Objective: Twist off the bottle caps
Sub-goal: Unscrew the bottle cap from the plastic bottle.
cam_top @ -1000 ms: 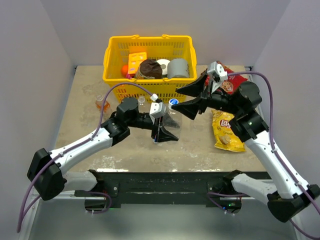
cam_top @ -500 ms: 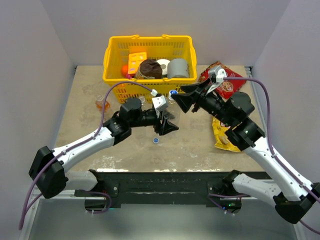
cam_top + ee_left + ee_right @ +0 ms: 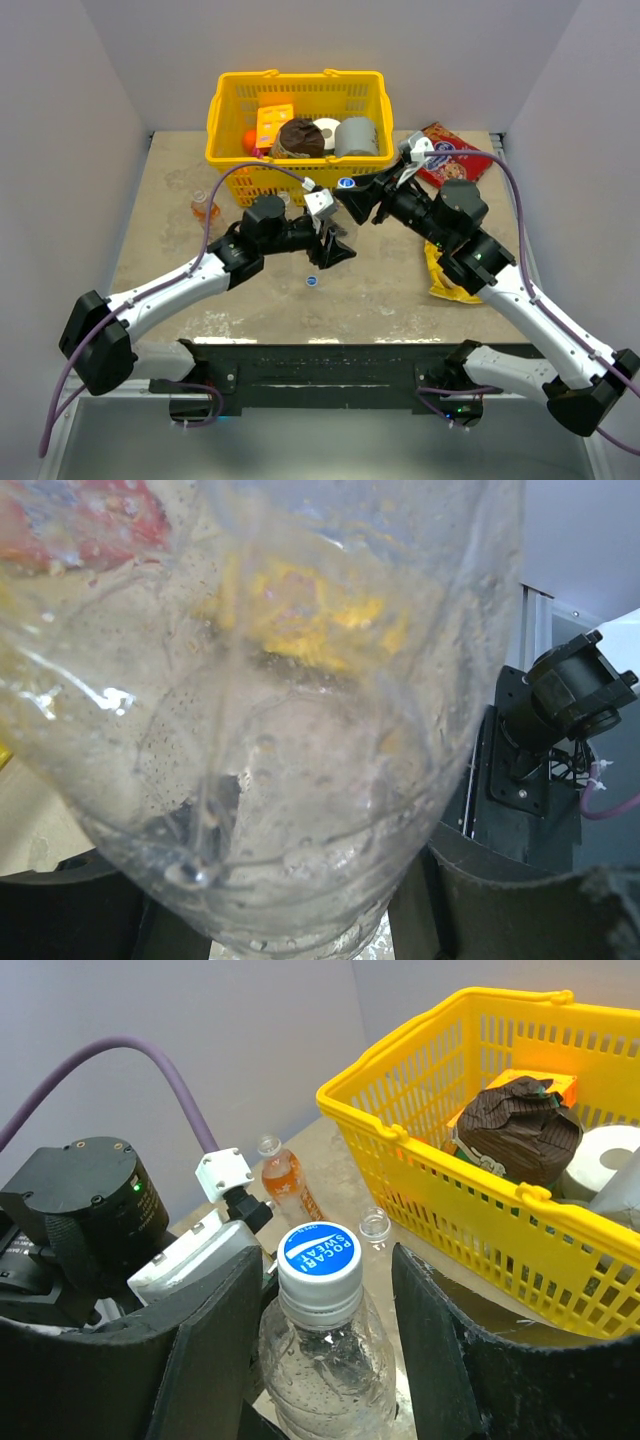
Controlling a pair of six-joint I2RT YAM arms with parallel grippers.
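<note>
Top external view is showing the orange bottle [image 3: 205,207] standing at the left of the table [image 3: 170,260]. Further right, the left pincer [image 3: 333,248] is gripping a clear bottle [image 3: 300,730], with a loose cap [image 3: 312,281] lying on the table just in front. The right pincer [image 3: 325,1260] is straddling that bottle's blue-faced cap [image 3: 320,1253], jaws standing apart with gaps on both sides. A yellow basket [image 3: 230,110] is sitting behind them.
</note>
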